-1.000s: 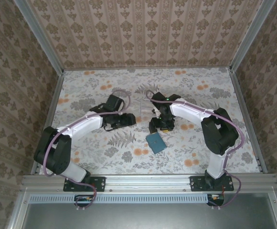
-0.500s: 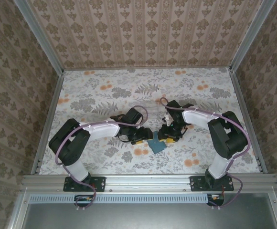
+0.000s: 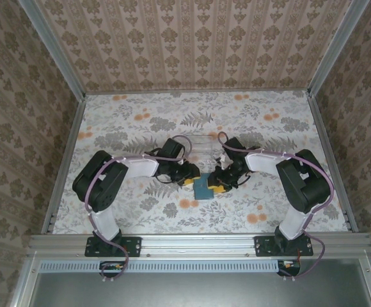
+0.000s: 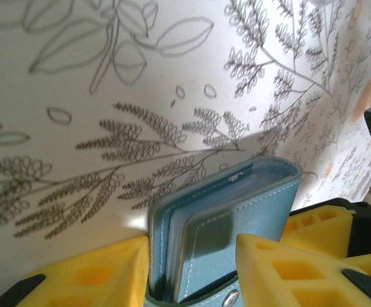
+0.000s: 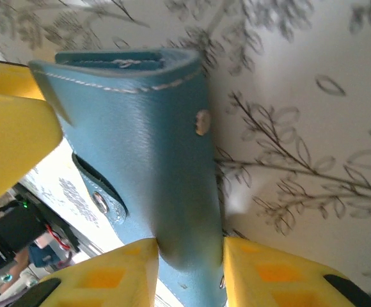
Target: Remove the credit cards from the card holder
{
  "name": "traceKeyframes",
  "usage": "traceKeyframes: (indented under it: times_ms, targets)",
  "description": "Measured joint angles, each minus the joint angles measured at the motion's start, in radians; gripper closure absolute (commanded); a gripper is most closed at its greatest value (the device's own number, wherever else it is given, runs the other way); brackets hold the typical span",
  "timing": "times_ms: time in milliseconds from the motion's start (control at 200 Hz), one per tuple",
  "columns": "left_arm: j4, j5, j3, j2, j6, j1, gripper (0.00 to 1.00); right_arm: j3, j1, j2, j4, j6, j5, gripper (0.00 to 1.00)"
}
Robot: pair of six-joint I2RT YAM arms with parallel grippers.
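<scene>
— Two arms, viewed from above: what is their pose?
— Both fold inward from their bases at the near rail, elbows pushed outward and wrists low. The left gripper [image 3: 192, 181] and the right gripper [image 3: 218, 187] meet at mid-table. The card holder [image 3: 203, 188] sits between their yellow tips. A clear plastic box [image 3: 200, 143] lies just beyond them.
— Surface and enclosure?
— The table [image 3: 128, 121] carries a print of grey ferns and orange blossoms. Brown patterned wallpaper [image 3: 192, 45] covers three sides, and metal rails [image 3: 192, 244] frame the edges.
— Left wrist camera?
— The left gripper [image 4: 192, 272] is partly closed. Its yellow fingers [image 4: 89, 278] press on opposite faces of the card holder [image 4: 236, 217], so it has hold of the wallet. The stitched teal cover faces the lens, with a metal snap [image 4: 231, 298] at the bottom edge. The fern print lies behind.
— Right wrist camera?
— The right gripper [image 5: 190, 275] is narrowed onto the card holder [image 5: 141, 166] in the same way. Its yellow pads [image 5: 102, 278] touch the wallet on either side. A round stud [image 5: 203, 121] shows on the cover, and the wallet's folded end points away from the lens.
</scene>
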Motion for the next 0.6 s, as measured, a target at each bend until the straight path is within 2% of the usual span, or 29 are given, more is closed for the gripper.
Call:
traceKeyframes:
  times_ms: [200, 330, 465, 595]
  targets:
    - [-0.019, 0.015, 0.049, 0.032, 0.05, 0.066, 0.58, 0.009, 0.001, 0.019, 0.102, 0.068, -0.015, 0.67]
    - [-0.1, 0.009, 0.093, 0.032, 0.106, 0.106, 0.55, 0.029, 0.001, 0.031, 0.12, 0.084, -0.021, 0.64]
    - [-0.243, -0.063, 0.186, 0.03, 0.193, 0.111, 0.53, 0.077, 0.001, 0.031, 0.063, 0.045, 0.006, 0.64]
    - [-0.373, -0.14, 0.243, 0.017, 0.249, 0.076, 0.55, 0.104, -0.006, 0.03, 0.029, 0.012, 0.034, 0.64]
